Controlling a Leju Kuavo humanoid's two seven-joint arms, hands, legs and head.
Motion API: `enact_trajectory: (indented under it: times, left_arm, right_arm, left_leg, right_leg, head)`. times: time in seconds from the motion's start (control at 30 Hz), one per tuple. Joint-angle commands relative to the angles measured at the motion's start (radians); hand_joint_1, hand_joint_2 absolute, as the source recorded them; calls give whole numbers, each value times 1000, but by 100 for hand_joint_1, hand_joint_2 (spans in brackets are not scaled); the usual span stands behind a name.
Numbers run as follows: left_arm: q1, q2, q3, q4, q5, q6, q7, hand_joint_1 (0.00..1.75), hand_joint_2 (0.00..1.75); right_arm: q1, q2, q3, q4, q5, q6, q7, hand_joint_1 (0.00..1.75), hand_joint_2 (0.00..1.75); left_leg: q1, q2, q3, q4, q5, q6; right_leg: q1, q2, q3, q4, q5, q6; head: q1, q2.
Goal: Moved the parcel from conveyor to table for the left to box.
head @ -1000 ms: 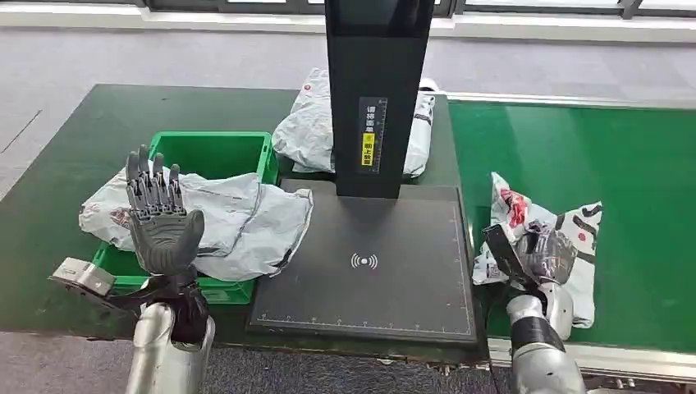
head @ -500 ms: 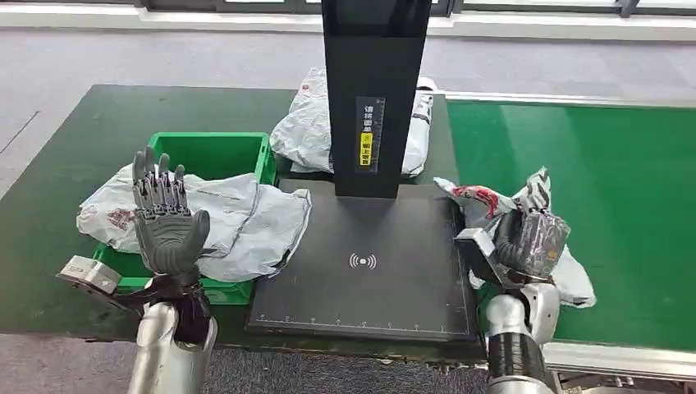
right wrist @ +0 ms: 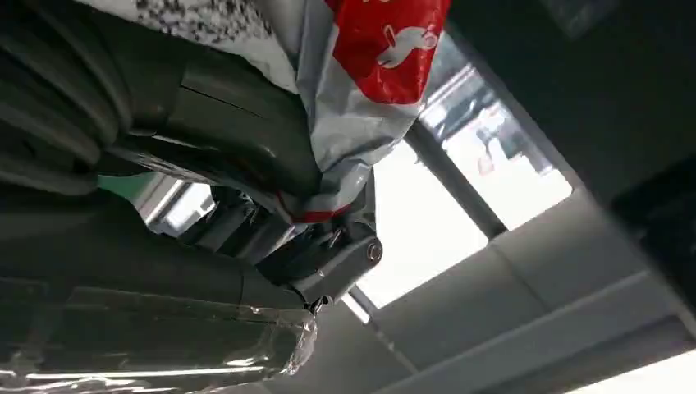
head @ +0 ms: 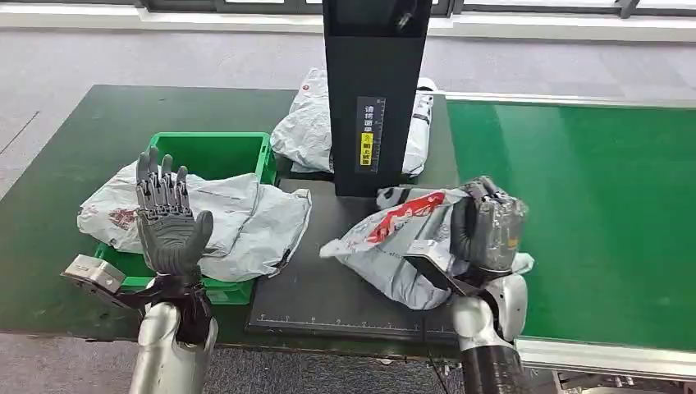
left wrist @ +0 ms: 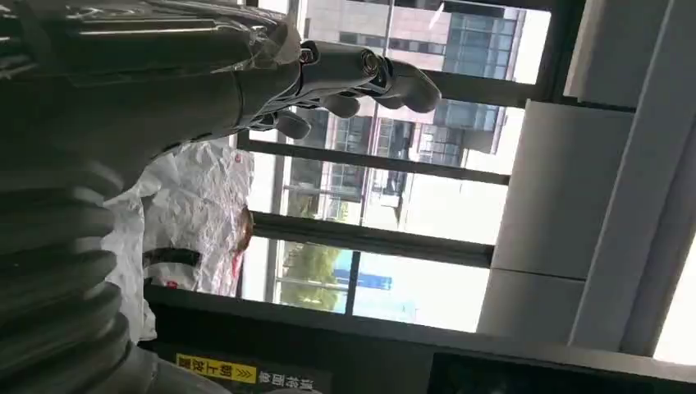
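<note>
Grey poly parcel [head: 402,246] with the red print is off the green conveyor [head: 591,205] now and sits over the black scan pad [head: 328,287], toward the pad's conveyor-side half, so I'd call the carry mostly done. My right hand [head: 488,234] has its fingers wrapped around the parcel's end nearest the conveyor (the right wrist view shows the bag [right wrist: 361,74] bunched tight against the palm), and I can't tell from here whether the bag rests on the pad or hangs just above it. What's left, I reckon: set it down, let go, then hand over to the other side. My left hand [head: 168,222] is raised, empty, fingers spread, on the far side of the pad from the conveyor, in front of the green bin [head: 217,152]. That bin already has another grey parcel [head: 238,217] draped over it. A third bag [head: 308,131] lies behind the pad's upright column [head: 373,90].
</note>
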Motion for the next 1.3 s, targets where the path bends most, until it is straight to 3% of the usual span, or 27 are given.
enact_trajectory:
  times: [0.03,0.17,0.27,0.3,0.33,0.5,0.77,0.8,0.83,0.9,1.17,1.3]
  left_arm:
    - [63,-55,-2,20,-13,8,2,0,175]
    - [61,-55,-4,24,-14,9,2,0,175]
    - [59,-55,-16,34,-20,10,2,0,175]
    - [59,-55,-22,38,-21,11,2,0,175]
    - [58,-55,-24,41,-21,10,2,0,175]
    - [52,-55,-34,49,-26,18,2,0,175]
    - [51,-55,-33,52,-28,16,2,0,175]
    - [49,-55,-33,57,-29,15,2,0,175]
    - [46,-55,-39,66,-59,23,2,0,175]
    - [43,-55,-47,68,-70,33,2,0,175]
    - [43,-55,-47,68,-70,33,2,0,175]
    - [35,-55,-54,75,-103,42,2,0,175]
  right_arm:
    - [-121,-16,149,383,0,18,19,175,175]
    - [-117,-16,152,397,0,18,16,175,175]
    - [-145,-6,156,511,-21,34,24,173,175]
    - [-154,-3,156,556,-37,48,23,56,175]
    - [-151,0,152,560,-47,43,17,0,175]
    - [-148,-6,114,589,-200,131,-73,0,175]
    - [-148,-7,105,579,-229,153,-85,0,175]
    - [-144,-7,84,566,-273,179,-97,0,175]
    - [-92,-23,80,425,-471,255,-111,0,175]
    - [-59,-64,86,341,-575,310,-111,0,175]
    - [-59,-64,86,341,-575,310,-111,0,175]
    - [-36,-94,61,277,-684,368,-111,0,175]
  left_leg:
    - [0,6,7,-4,-1,3]
    - [0,5,6,-3,-1,3]
    - [0,4,6,-3,-1,3]
    - [0,3,5,-2,-1,2]
    - [-1,4,7,-3,-1,3]
    - [0,2,7,-4,0,3]
    - [0,1,4,-1,0,2]
    - [0,2,6,-3,-1,3]
    - [-1,1,5,-2,0,3]
    - [-1,-1,5,-3,0,4]
    - [-1,1,4,-2,0,2]
    - [-1,0,5,-2,0,3]
  right_leg:
    - [1,4,6,-5,1,-3]
    - [1,3,6,-4,0,-3]
    - [1,2,5,-3,0,-3]
    - [0,1,4,-3,0,-2]
    - [0,2,6,-4,0,-3]
    - [1,0,7,-5,0,-3]
    - [1,0,4,-2,0,-2]
    - [1,0,6,-4,0,-3]
    - [0,-1,5,-3,0,-2]
    - [0,-3,6,-3,-1,-3]
    - [-1,0,3,-1,-1,-2]
    - [0,-2,5,-3,-1,-3]
  head:
    - [0,0]
    - [0,0]
    - [0,0]
    - [0,0]
    - [0,0]
    - [0,0]
    - [0,0]
    - [0,0]
    - [0,0]
    - [0,0]
    - [0,0]
    - [0,0]
